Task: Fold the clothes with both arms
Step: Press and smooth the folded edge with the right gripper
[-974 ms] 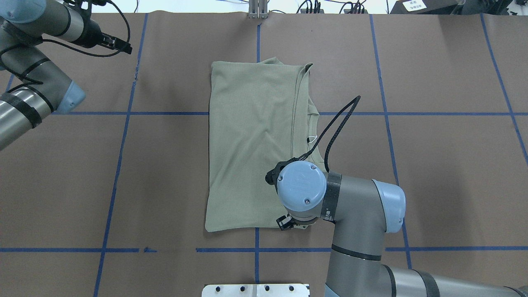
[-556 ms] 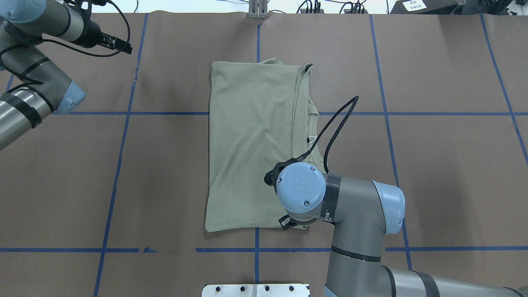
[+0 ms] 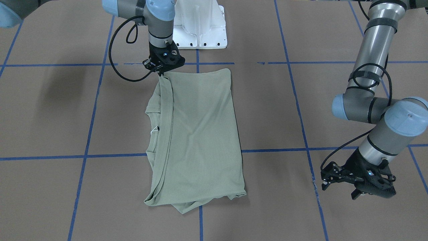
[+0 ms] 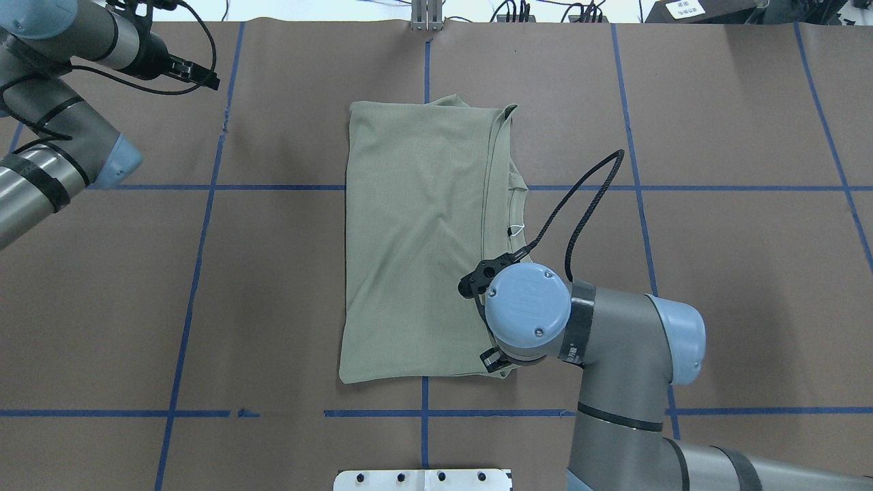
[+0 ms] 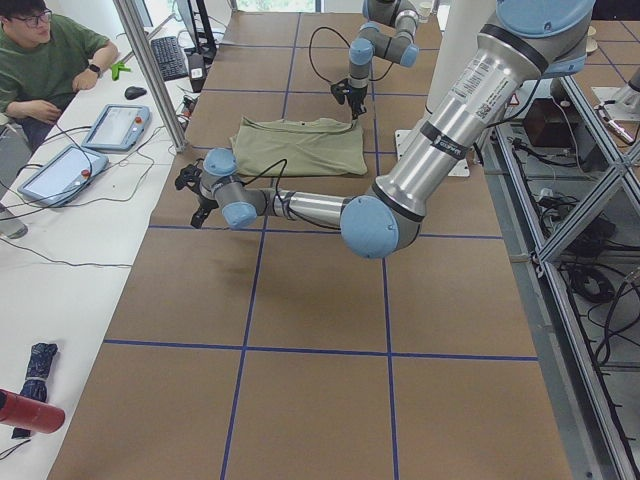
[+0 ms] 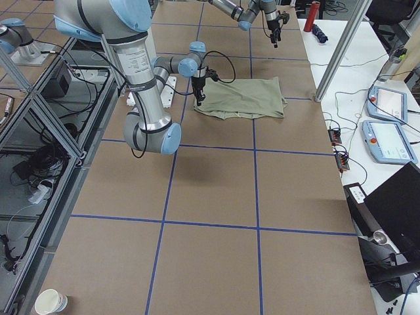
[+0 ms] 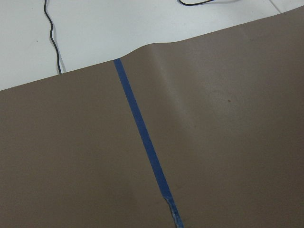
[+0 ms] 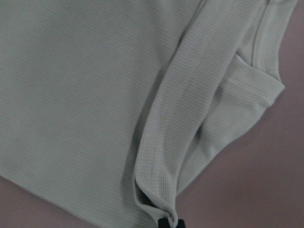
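A: Shirt (image 4: 416, 239)?
B: Sage-green knit, mid-bench, folded to a long rectangle. It lies flat across one blue tape line (image 4: 198, 273), its near end just short of the next line, toward the robot.

A: Any logo or writing on it?
B: None showing. Ribbed collar (image 3: 152, 115) pokes out from under the folded panel on the robot's right side. The white tag loop (image 4: 516, 230) sits at the neck; no print can be made out on it.

A: Right gripper (image 3: 163, 71)?
B: At the shirt's near right corner, pointing straight down. The jaws are clenched on the folded edge. The right wrist view shows the ribbed edge pinched at the bottom of frame and drawn up into a ridge, with the rest flat on the bench (image 4: 750, 273).

A: Left gripper (image 3: 326, 179)?
B: Well apart from the shirt, over bare brown paper near the bench's far left edge. The jaws look released, with nothing between them. Its wrist camera shows only paper, a tape line and a strip of white surface beyond.

A: Other markings?
B: There are small characters on the right arm's black wrist band (image 4: 571, 353), too small to read. A white card (image 4: 687, 8) sits beyond the far edge, print illegible.

A: Anything else?
B: A black cable (image 4: 586, 198) loops off the right wrist over the bench beside the collar. The white pedestal base (image 3: 200, 30) stands at the robot's edge, just beyond the shirt's near end.
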`<state>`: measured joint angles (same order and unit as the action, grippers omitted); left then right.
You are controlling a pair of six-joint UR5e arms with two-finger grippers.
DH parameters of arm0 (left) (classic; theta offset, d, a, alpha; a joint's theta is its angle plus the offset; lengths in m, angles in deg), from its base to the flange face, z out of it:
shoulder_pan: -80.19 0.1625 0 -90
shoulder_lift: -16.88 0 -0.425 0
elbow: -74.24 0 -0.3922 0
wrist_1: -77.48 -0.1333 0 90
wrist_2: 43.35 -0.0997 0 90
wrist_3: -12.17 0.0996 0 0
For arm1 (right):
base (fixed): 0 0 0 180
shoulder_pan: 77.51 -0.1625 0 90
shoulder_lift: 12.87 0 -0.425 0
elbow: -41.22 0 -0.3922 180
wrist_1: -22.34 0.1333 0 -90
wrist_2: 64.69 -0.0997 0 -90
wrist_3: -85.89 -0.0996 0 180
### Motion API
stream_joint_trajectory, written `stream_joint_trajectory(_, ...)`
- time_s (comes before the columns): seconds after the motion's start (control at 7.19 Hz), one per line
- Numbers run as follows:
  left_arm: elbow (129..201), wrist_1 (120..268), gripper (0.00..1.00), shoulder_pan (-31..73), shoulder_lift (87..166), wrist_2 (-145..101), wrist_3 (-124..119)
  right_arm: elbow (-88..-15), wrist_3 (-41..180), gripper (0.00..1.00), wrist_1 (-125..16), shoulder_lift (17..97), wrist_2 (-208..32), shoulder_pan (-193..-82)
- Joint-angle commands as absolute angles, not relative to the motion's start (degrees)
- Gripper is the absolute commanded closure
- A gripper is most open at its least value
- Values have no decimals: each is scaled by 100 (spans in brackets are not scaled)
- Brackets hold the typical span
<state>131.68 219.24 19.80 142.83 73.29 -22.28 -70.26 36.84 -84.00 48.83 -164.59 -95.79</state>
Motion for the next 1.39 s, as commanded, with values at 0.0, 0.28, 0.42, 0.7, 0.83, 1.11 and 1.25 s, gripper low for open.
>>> stream_joint_trajectory(0.0,13172,21933,0,1998,14283,7328,-2228,-7461,1990,100,-8374,5453,-16383,-9248)
stream_joint_trajectory(0.28,13172,21933,0,2007,14283,7328,-2228,-7444,385,90,-8339,5481,-15699,-8622)
stream_joint_trajectory(0.42,13172,21933,0,2007,14283,7328,-2228,-7418,363,9,-8339,5489,-15610,-8534)
stream_joint_trajectory(0.7,13172,21933,0,2007,14283,7328,-2228,-7444,485,0,-8330,5393,-15539,-8681)
stream_joint_trajectory(0.83,13172,21933,0,2007,14283,7328,-2228,-7401,1008,0,-8339,5192,-15582,-8926)
stream_joint_trajectory(1.11,13172,21933,0,2007,14283,7328,-2228,-7183,1889,0,-8339,4945,-15671,-9410)
stream_joint_trajectory(1.25,13172,21933,0,2016,14292,7328,-2228,-6868,2196,0,-8339,4718,-15679,-9490)
